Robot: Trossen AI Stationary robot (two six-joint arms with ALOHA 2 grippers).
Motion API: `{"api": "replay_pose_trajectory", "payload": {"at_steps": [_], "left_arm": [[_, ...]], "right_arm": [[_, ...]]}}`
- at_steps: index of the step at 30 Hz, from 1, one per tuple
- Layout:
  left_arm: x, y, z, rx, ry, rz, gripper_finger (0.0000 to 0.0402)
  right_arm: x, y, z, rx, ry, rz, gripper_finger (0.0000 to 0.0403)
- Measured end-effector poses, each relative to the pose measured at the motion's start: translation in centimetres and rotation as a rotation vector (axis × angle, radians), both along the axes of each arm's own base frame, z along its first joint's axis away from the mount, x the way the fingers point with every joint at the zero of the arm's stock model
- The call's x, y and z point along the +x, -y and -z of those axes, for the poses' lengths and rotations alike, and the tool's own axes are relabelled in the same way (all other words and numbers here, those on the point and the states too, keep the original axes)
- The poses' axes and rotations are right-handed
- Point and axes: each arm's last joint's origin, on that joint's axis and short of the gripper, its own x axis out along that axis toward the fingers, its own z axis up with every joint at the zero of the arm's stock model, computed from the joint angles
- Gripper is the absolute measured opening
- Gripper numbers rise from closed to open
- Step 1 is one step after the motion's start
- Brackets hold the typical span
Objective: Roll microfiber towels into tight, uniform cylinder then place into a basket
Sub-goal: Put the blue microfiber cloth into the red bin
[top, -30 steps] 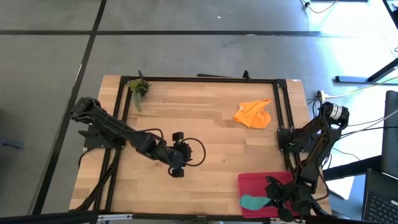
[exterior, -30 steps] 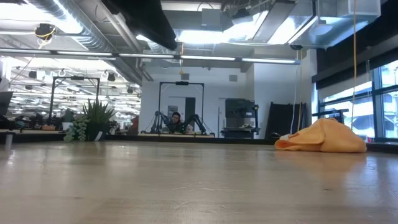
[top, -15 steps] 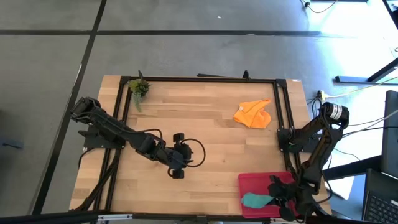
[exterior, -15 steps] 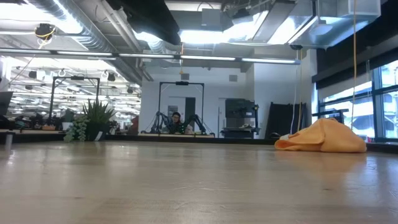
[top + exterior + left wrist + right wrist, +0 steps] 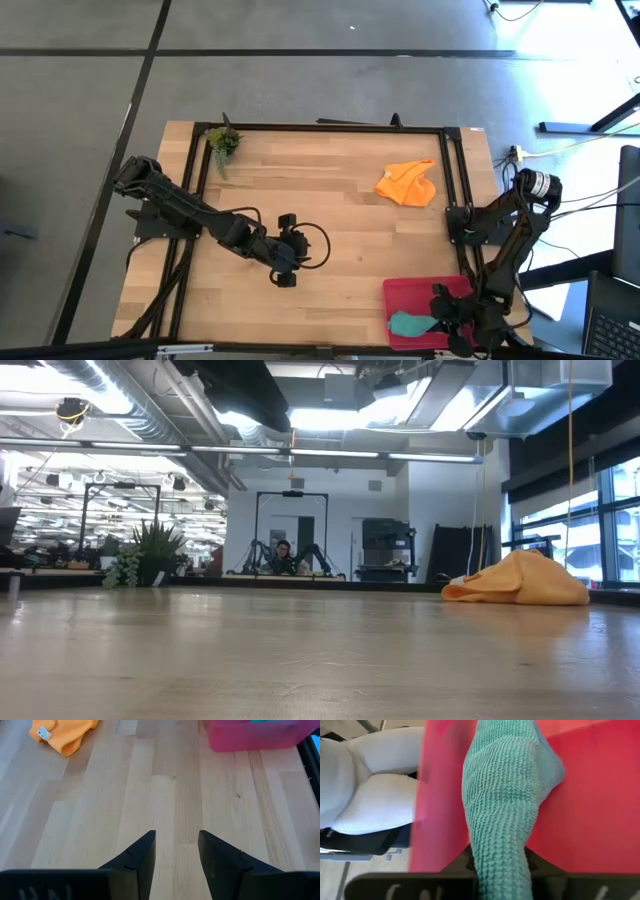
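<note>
Inspection at this moment found your right gripper (image 5: 443, 322) low over the basket (image 5: 405, 296) at the table's near right corner, its fingers closed on the teal towel (image 5: 406, 323), which lay inside the basket. Right wrist view showed that teal towel (image 5: 506, 795) pinched between the fingers and draped onto the red floor. Your left gripper (image 5: 285, 275) waited near mid-table, fingers (image 5: 141, 857) parted and empty. The orange towel (image 5: 408, 183) lay crumpled, unrolled, toward the far right of the table.
</note>
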Motion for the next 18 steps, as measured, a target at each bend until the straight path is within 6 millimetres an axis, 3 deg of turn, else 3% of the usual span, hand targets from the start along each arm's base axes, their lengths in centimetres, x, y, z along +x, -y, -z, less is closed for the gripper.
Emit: {"api": "replay_pose_trajectory", "payload": {"at_steps": [6, 18], "left_arm": [[0.0, 0.0, 0.0, 0.000, 0.000, 0.000, 0.0140], [0.0, 0.0, 0.0, 0.000, 0.000, 0.000, 0.0140]], "right_arm": [[0.5, -0.8, 1.7, -0.001, 0.000, 0.004, 0.0042], [0.4, -1.4, 2.6, 0.025, -0.060, -0.061, 0.0043]]}}
